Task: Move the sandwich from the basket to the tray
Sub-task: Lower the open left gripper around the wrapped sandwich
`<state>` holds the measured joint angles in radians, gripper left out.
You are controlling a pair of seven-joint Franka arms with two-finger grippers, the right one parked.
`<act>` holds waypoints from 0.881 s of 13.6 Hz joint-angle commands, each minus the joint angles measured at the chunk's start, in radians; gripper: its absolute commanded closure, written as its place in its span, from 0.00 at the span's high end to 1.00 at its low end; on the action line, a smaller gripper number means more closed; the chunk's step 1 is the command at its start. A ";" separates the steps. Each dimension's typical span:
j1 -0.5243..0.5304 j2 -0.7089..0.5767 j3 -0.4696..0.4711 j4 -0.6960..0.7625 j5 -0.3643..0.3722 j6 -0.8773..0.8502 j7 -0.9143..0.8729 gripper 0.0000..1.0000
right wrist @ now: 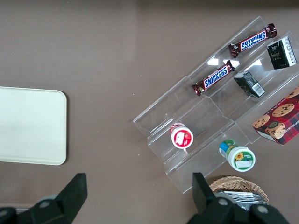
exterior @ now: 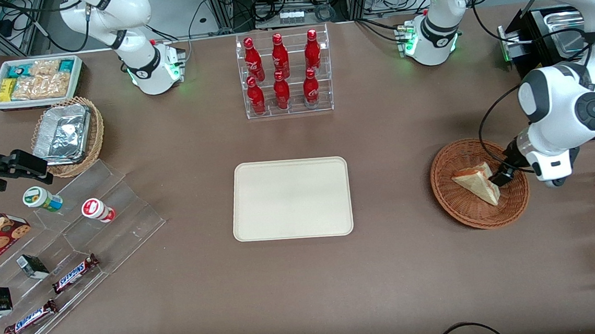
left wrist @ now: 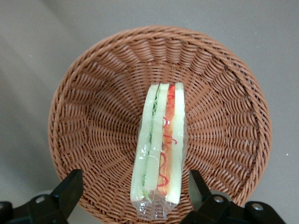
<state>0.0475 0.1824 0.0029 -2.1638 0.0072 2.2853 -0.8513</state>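
Now our gripper (left wrist: 133, 196) hangs over basket (left wrist: 84, 116), fingers (left wrist: 70, 189) wide, one each side of sandwich (left wrist: 161, 144); sandwich lies in basket; we should go lower, squeeze bread softly, lift straight, carry to tray (exterior: 291, 199).

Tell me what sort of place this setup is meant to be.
Probably a lab mock-up of a snack counter: a rack of red bottles, a clear stand of chocolate bars, and a sandwich in a basket beside a tray. The open gripper hangs above the sandwich.

Gripper (left wrist: 133, 193) still high, fingers (left wrist: 70, 189) apart
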 commanded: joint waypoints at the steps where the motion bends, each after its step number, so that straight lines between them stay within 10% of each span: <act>1: -0.017 0.026 0.003 -0.016 -0.010 0.065 -0.026 1.00; 10: -0.038 0.098 0.002 -0.019 -0.010 0.149 -0.052 1.00; 12: -0.038 0.109 0.002 -0.013 -0.010 0.149 -0.077 0.76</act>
<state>0.0182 0.2841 0.0009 -2.1785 0.0033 2.4192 -0.8919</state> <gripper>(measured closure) 0.031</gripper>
